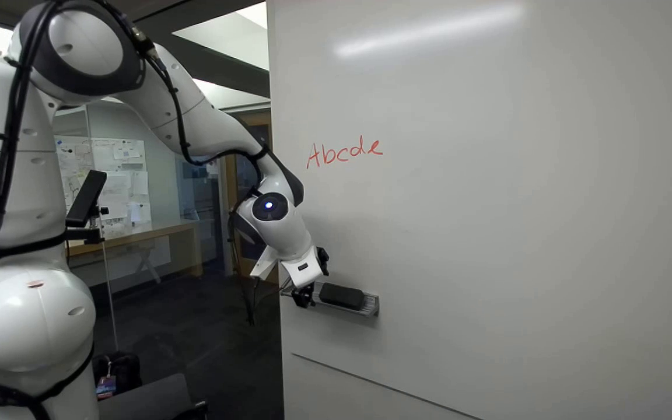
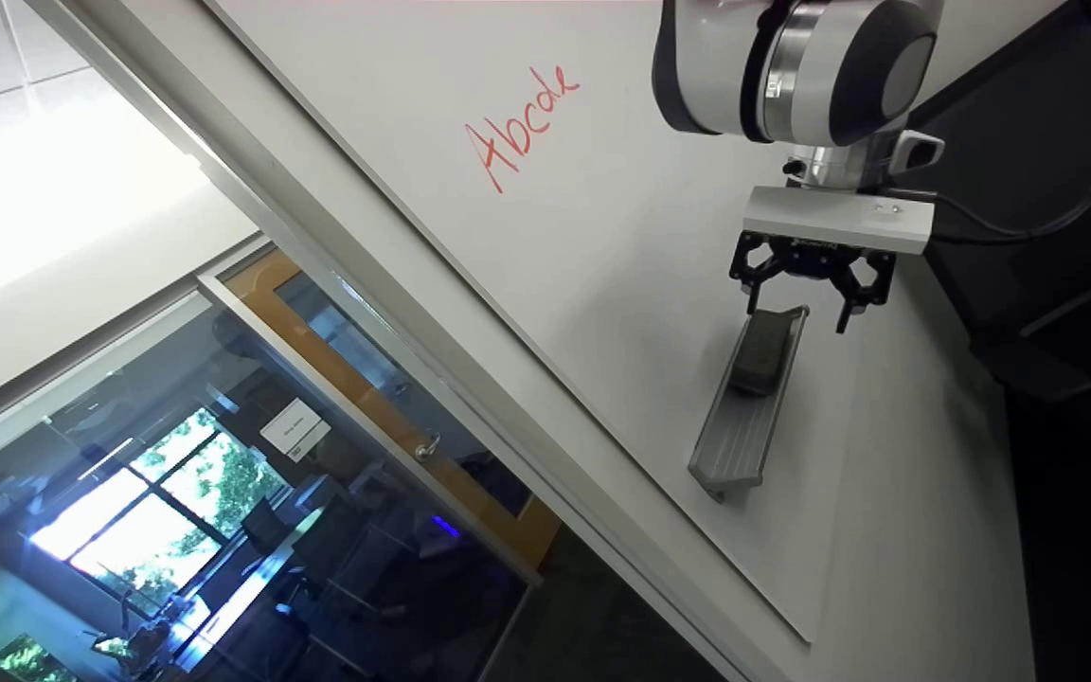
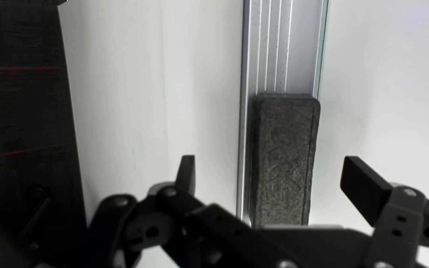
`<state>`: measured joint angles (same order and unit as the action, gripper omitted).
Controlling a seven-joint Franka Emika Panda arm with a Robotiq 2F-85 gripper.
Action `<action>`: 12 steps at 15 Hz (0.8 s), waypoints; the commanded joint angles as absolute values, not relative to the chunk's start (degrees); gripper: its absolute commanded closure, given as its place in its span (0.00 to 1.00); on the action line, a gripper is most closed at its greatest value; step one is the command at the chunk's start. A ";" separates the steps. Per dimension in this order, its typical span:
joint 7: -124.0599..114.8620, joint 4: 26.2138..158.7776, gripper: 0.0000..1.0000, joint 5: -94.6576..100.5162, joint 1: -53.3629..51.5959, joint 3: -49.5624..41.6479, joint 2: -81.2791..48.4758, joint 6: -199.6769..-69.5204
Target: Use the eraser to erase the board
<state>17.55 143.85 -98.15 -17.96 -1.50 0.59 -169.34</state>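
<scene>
The dark grey eraser point(image 1: 342, 296) lies on a grey metal tray point(image 1: 370, 305) fixed to the whiteboard point(image 1: 517, 221). The eraser also shows on the tray in an exterior view point(image 2: 761, 352) and in the wrist view point(image 3: 287, 130). Red writing "Abcde" point(image 1: 343, 154) is on the board above the tray, in both exterior views. My gripper point(image 2: 796, 320) is open and empty by the eraser's end. In the wrist view the fingers point(image 3: 269, 160) stand apart, one on each side of the eraser's width, with gaps. The eraser's near end is hidden behind the gripper body.
The tray point(image 2: 730, 443) juts out from the board and extends past the eraser. The board's side edge point(image 2: 545, 365) runs beside a glass wall and a wooden door point(image 2: 384, 398). A thin seam point(image 1: 382, 385) crosses the board below the tray.
</scene>
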 commanded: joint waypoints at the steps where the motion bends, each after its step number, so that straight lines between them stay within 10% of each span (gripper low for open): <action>1: 19.21 139.22 0.00 -100.84 -18.37 -1.10 -3.62 -173.42; 12: 29.80 128.88 0.00 -112.20 -19.15 -1.99 -12.20 -176.80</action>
